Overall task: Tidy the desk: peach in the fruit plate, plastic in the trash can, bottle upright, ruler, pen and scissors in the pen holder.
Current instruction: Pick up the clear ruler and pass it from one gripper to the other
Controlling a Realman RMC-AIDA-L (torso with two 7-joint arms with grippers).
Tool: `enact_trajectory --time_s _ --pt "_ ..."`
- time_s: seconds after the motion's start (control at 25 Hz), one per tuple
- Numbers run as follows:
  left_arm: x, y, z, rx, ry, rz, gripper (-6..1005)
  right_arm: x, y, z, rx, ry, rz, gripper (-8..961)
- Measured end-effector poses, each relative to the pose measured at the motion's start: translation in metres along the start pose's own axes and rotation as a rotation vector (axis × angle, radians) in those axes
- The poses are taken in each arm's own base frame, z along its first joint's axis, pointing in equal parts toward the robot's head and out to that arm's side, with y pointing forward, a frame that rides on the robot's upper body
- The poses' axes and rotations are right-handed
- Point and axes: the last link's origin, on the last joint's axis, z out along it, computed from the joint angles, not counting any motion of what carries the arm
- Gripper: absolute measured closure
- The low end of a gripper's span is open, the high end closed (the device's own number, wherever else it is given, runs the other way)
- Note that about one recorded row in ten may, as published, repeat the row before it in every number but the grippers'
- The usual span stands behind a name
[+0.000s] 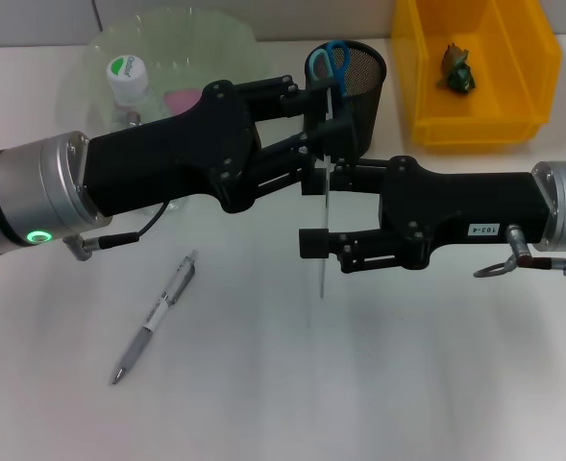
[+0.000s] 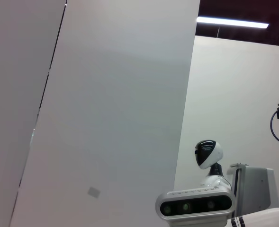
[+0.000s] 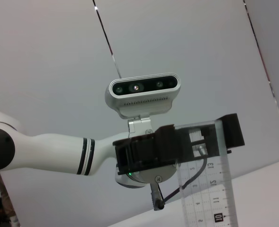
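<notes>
Both arms meet mid-table in the head view, with a clear ruler point(image 1: 325, 226) between them, standing edge-on and roughly vertical, lower end well above the table point(image 1: 359, 384).

Left gripper point(image 1: 319, 134) comes in from the left, fingers closed on the upper part of the ruler, right beside the pen holder point(image 1: 359, 91). The right wrist view confirms it: the ruler point(image 3: 210, 189) is clamped between the left gripper's point(image 3: 196, 142) black fingers, scale markings 10 to 13 visible.

Right gripper point(image 1: 319, 206) comes in from the right at the ruler's middle, fingers spread with 1 at the ruler and 1 lower down; can't tell if either actually touches it.

Rest of the task items:
- Pen holder: black mesh cup, upright, blue-handled scissors point(image 1: 332, 60) already inside.
- Pen point(image 1: 156, 317): flat on the table, near left of centre, well apart from both grippers.
- Bottle point(image 1: 127, 82): white cap, on the clear fruit plate point(image 1: 206, 38) at the far left; can't tell if it's upright or tilted.
- Pink item on the plate beside the bottle, mostly hidden by the left arm.
- Yellow bin point(image 1: 475, 67) far right, with a crumpled wrapper point(image 1: 455, 67) inside.

Left wrist view shows wall, another robot and the right arm with its wrist camera.
</notes>
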Motion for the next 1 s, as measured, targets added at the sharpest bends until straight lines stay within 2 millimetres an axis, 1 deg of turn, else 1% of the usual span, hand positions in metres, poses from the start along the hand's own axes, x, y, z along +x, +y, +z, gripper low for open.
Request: enact_trajectory --time_s 0.4,0.8,1.0 --pt "0.0003 -0.0004 -0.0007 0.005 0.002 0.001 582 -0.0004 -0.0009 -0.0031 0.014 -0.01 0.0 149" --pt "0.0007 -0.0009 -0.001 0.008 0.004 0.002 581 -0.0005 0.0 -0.0033 0.009 -0.013 -0.001 533" --pt "0.0005 -0.0007 -0.0012 0.008 0.004 0.001 581 -0.0006 0.0001 -0.0033 0.008 -0.013 -0.001 535"
